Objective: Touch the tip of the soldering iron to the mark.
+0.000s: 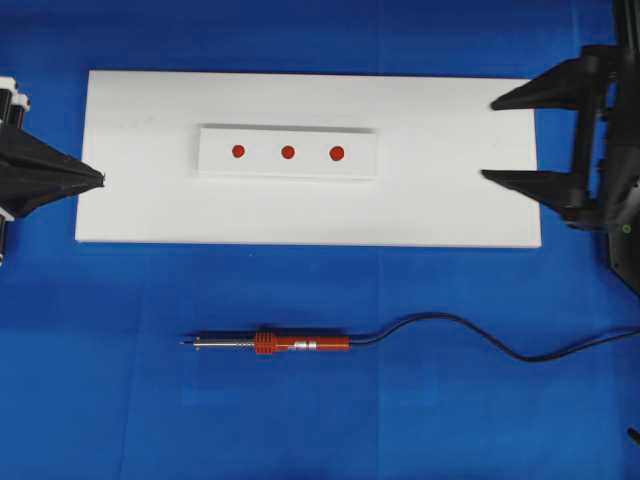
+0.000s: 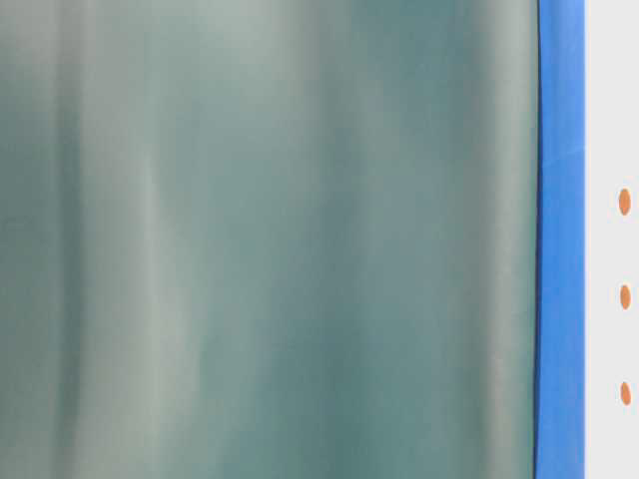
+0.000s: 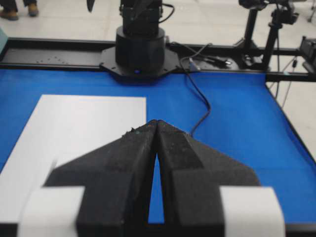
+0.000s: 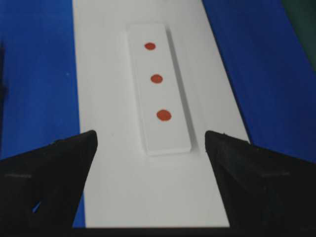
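Black foam-faced fingers of the left gripper (image 1: 100, 180) are pressed together to a point at the left edge of the large white rectangular board (image 1: 140, 210), holding nothing; the left wrist view shows the two pads (image 3: 133, 163) meeting along a thin seam. Opposite, the right gripper (image 1: 488, 138) stands with its jaws spread wide over the board's right end, also empty, and its wrist view looks between the two dark fingers (image 4: 54, 168) down the board. Lying flat in the board's middle is a smaller raised white strip (image 1: 288, 172) that carries three round red marks (image 1: 288, 152) in a row. Well apart from both grippers, on the blue table cover (image 1: 100, 400) in front of the board, lies the slim soldering iron with the orange-red handle (image 1: 300, 343), its silver shaft and thin tip pointing left. Its black cord (image 1: 470, 330) trails off in a wave toward the right edge.
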{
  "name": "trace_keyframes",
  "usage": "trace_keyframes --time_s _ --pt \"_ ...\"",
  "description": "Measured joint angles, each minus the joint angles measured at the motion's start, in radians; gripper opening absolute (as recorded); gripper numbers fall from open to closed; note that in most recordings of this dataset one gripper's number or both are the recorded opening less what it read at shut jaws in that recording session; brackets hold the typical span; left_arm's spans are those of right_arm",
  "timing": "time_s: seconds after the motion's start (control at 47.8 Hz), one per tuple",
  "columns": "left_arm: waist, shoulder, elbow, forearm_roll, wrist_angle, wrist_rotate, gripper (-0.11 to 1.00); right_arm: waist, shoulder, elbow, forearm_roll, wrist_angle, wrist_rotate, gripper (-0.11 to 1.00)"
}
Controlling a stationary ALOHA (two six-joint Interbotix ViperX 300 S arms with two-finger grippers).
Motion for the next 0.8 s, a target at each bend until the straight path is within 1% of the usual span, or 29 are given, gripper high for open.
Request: trace_keyframes --time_s 0.23,0.335,0.545,0.796 --pt "0.0 0.0 0.002 0.0 -0.002 0.0 0.0 0.0 -0.156 0.12 0.002 -0.043 0.005 0.81" --pt "0.0 0.0 0.0 0.0 0.0 0.0 0.0 0.0 -0.198 0.152 0.002 -0.057 0.006 0.8" --pt "0.0 0.0 0.002 0.0 0.0 0.0 0.0 0.0 -0.215 0.199 0.003 -0.097 0.006 0.8" --pt "0.0 0.002 0.002 0.0 -0.002 -0.002 0.0 0.0 -0.216 0.204 0.003 -0.106 0.008 0.8"
